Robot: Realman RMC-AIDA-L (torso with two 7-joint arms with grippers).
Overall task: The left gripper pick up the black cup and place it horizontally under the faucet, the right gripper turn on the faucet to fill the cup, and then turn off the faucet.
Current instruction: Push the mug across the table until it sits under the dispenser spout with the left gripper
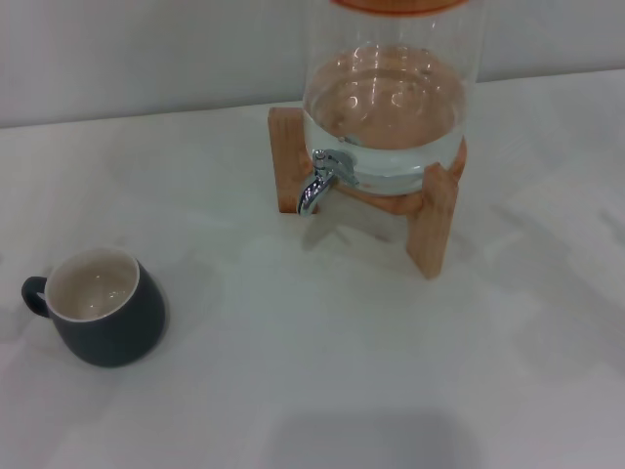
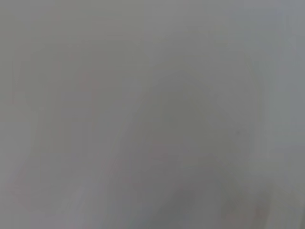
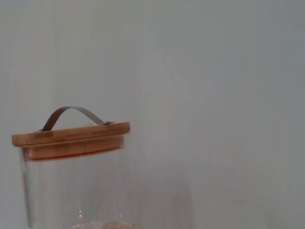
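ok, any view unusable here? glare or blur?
Left wrist view: featureless grey blur, nothing identifiable. Head view: soft but readable, glints on the faucet, black cup casts a faint shadow. Right wrist view: clear on the dispenser's wooden lid.

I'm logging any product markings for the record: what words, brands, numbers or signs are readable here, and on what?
None can be read in any view.
The black cup shows a plain outside and a plain cream inside.
The glass dispenser, its faucet, wooden stand and wooden lid bear no lettering.
Neither gripper is in view, so any label on them cannot be checked.
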